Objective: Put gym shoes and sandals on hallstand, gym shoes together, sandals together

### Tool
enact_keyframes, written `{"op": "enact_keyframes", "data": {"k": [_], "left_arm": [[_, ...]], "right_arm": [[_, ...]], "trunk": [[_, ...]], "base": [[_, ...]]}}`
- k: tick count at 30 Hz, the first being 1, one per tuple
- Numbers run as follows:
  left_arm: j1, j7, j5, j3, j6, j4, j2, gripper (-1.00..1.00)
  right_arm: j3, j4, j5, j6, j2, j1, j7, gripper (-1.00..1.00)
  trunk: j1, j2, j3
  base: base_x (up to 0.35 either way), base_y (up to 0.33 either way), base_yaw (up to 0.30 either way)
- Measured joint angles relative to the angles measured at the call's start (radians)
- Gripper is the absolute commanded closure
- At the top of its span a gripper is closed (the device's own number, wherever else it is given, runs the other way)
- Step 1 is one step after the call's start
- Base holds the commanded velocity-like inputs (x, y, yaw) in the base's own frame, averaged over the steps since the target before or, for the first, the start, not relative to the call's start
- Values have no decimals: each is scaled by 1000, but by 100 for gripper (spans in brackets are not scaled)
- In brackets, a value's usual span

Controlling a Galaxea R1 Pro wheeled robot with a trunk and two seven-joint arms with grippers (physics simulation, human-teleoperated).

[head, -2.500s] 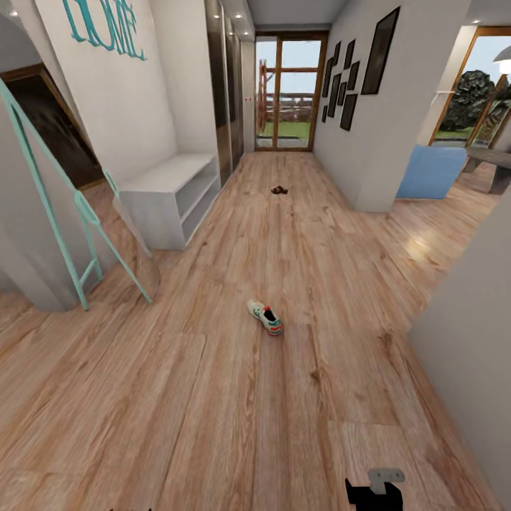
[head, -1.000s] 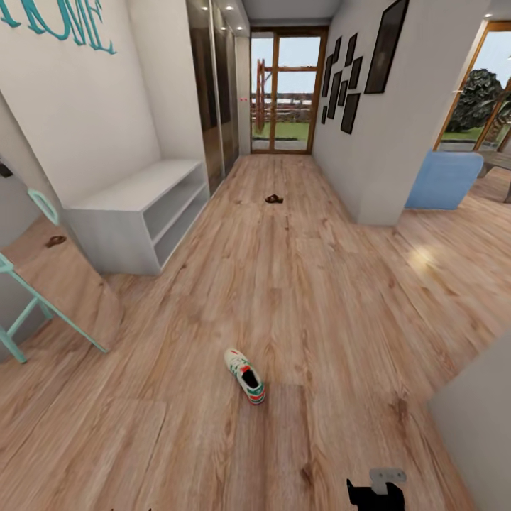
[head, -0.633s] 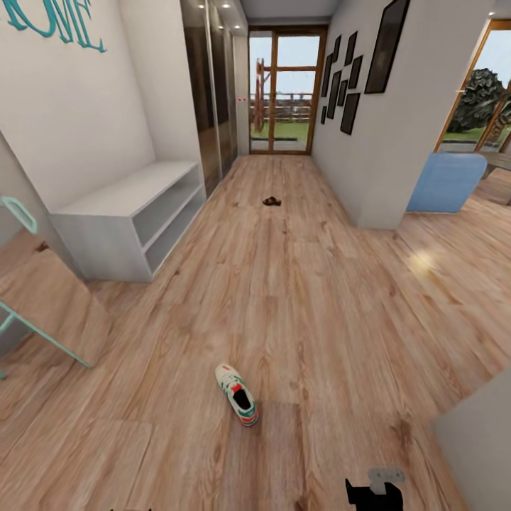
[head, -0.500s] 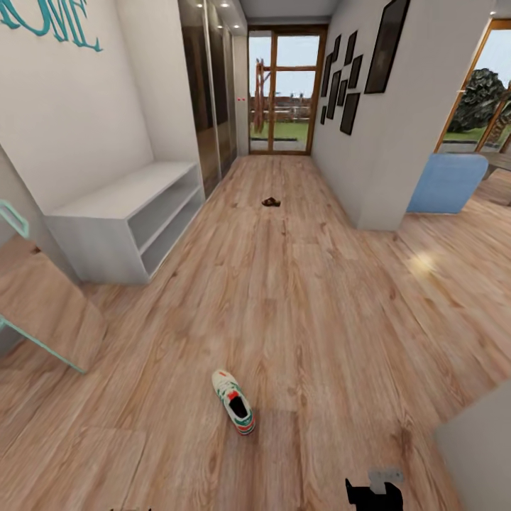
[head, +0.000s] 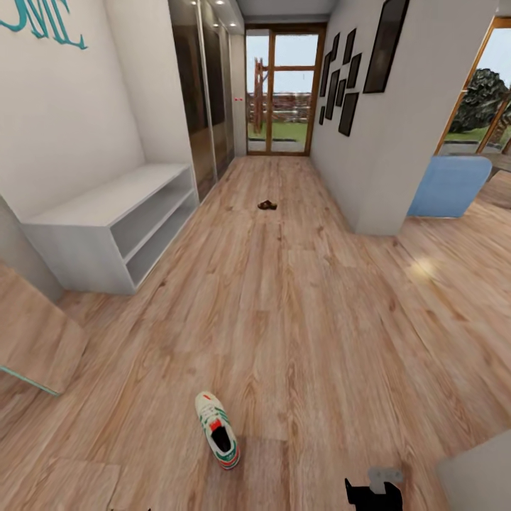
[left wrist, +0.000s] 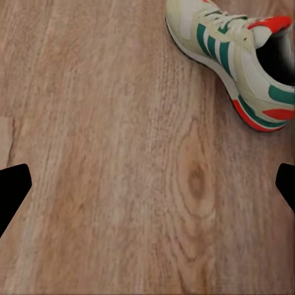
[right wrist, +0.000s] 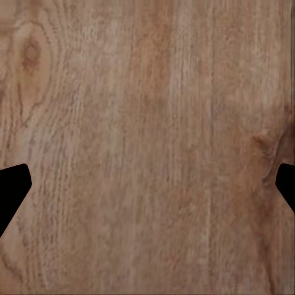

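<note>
- Close ahead of me on the wood floor (head: 312, 298), a little to my left, lay one sneaker (head: 218, 430) on its sole, well apart from everything else.
- Its long axis ran roughly along the corridor, slightly slanted: the toe pointed away from me and a touch to my left, while the heel with the red-orange mark was nearest me.
- From my left wrist the same sneaker (left wrist: 236, 58) sat on the planks beyond my fingertips, green stripes on its side and white laces on top, not touching either finger.
- My left gripper (left wrist: 147, 184) was spread wide, its two dark fingertips at opposite edges of that view with bare floor between them.
- My right gripper (right wrist: 147, 184) was spread just as wide over plain planks (right wrist: 147, 123), holding nothing.
- In the head view a dark part of my right arm (head: 374, 491) showed at the lower edge.
- Far down the corridor, near the glass door (head: 278, 92), a small brown shape (head: 267, 205) lay on the floor; it looked like a sandal, but it was too small for me to tell which way it pointed.
- Against the left wall stood a low pale-grey bench (head: 106, 227) with two open shelves, its long side running along the corridor, under teal letters (head: 42, 20) on the wall.
- Both of its shelves looked bare.
</note>
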Motion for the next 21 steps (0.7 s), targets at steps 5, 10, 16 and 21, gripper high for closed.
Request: {"op": "enact_keyframes", "data": {"k": [5, 10, 16, 21], "left_arm": [[0, 0, 0, 0, 0, 0, 0, -100], [0, 0, 8, 0, 0, 0, 0, -100], [0, 0, 37, -2, 0, -1, 1, -100], [1, 0, 54, -2, 0, -1, 1, -100]], "right_arm": [[1, 0, 0, 0, 0, 1, 0, -100], [1, 0, 0, 0, 0, 0, 0, -100], [1, 0, 0, 0, 0, 1, 0, -100], [1, -1, -1, 0, 0, 1, 0, -100]], "trunk": [[0, 0, 0], [0, 0, -1], [0, 0, -6], [0, 0, -10]], "base": [[255, -170, 2], [241, -176, 95], [235, -180, 180], [232, -183, 149]]}}
